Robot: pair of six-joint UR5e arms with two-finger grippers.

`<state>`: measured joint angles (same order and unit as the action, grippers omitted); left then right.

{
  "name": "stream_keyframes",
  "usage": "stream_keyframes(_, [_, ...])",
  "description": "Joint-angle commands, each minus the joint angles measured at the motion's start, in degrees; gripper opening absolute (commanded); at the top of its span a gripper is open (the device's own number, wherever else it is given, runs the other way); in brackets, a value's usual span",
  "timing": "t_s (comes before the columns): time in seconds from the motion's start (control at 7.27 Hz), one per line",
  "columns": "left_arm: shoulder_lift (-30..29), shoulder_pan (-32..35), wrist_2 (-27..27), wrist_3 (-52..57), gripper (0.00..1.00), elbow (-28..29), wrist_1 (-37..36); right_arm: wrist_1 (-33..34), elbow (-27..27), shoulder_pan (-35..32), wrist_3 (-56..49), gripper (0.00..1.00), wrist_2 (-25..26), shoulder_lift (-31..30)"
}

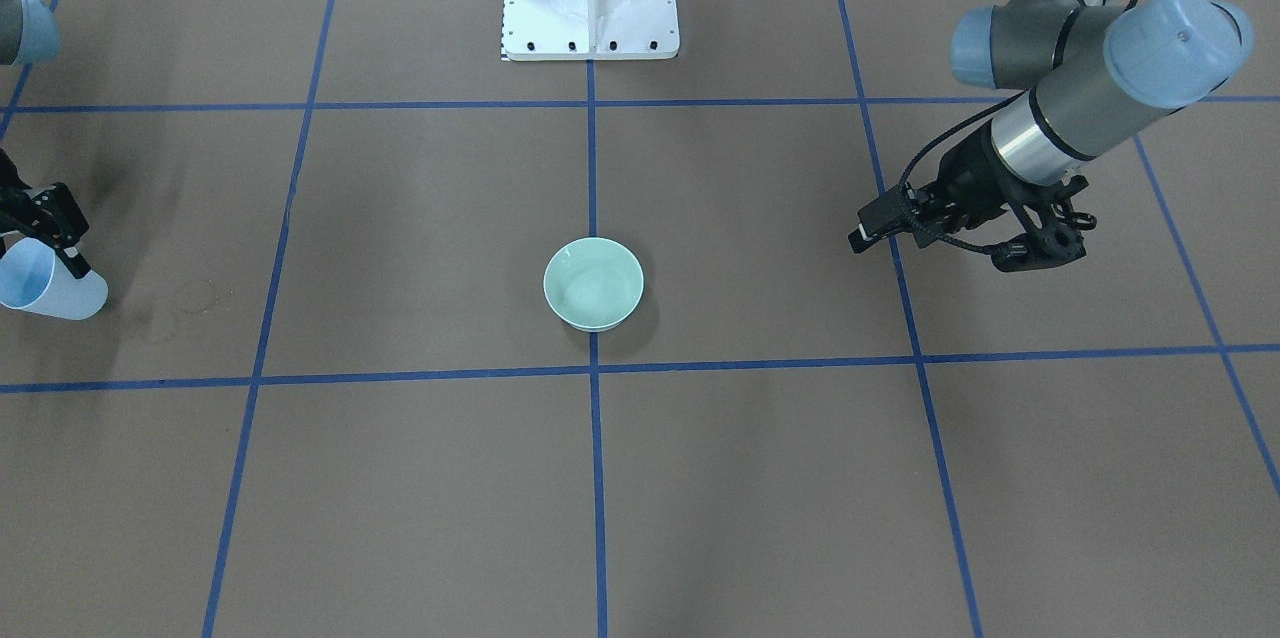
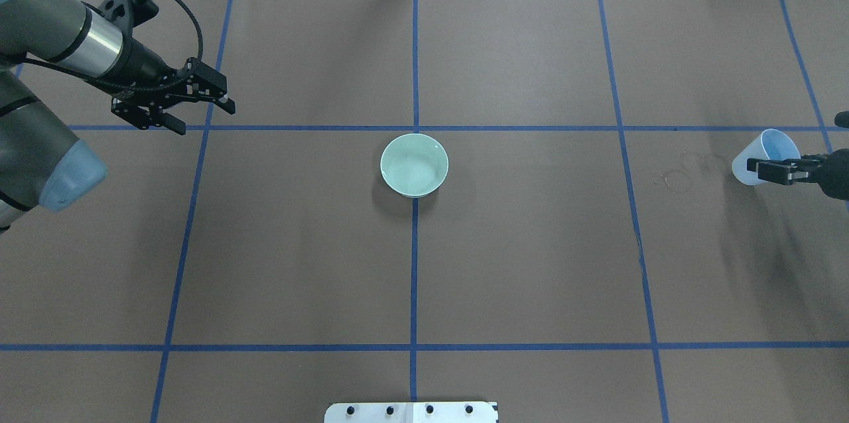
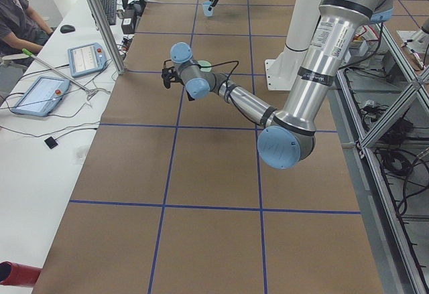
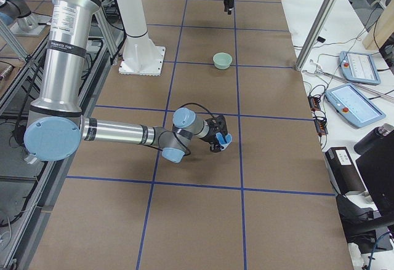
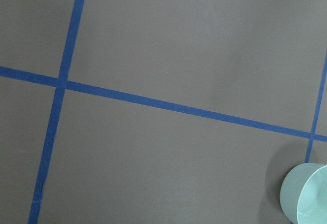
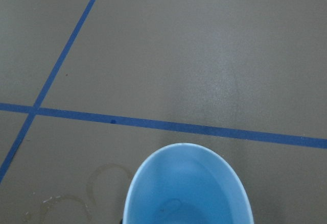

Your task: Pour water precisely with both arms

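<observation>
Little water [image 6: 172, 206] glints inside the tilted blue cup [image 2: 773, 146], which the right gripper [image 2: 769, 171] clamps at the table's right edge. The green bowl [image 2: 385, 168] sits well apart leftward, at centre. The left gripper [image 2: 205, 115], wide and empty, hangs nearer it.

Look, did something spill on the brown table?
Maybe. Faint ring-shaped marks, like cup stains, show on the brown table cover beside the pale-blue plastic cup held in the right gripper.
</observation>
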<state>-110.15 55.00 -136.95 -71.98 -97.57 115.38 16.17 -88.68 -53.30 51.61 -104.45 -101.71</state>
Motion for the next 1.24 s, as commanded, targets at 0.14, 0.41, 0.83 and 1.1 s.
stream_keyframes(0.14, [0.37, 0.02, -0.07, 0.00, 0.99, -0.52, 0.02, 0.00, -0.43, -0.05, 0.07, 0.00, -0.05, -0.15])
stream_keyframes(0.41, [0.37, 0.02, -0.07, 0.00, 0.99, -0.43, -0.07, 0.09, -0.35, -0.05, -0.01, 0.00, -1.28, -0.16])
stream_keyframes(0.83, [0.46, 0.02, -0.07, 0.00, 0.99, -0.34, -0.07, 0.52, -0.35, 0.22, -1.24, 0.00, -1.19, 0.02])
stream_keyframes(1.1, [0.46, 0.02, -0.16, 0.09, 0.99, -0.34, -0.07, 0.88, 0.09, 2.32, -3.79, 0.00, -1.10, 0.02])
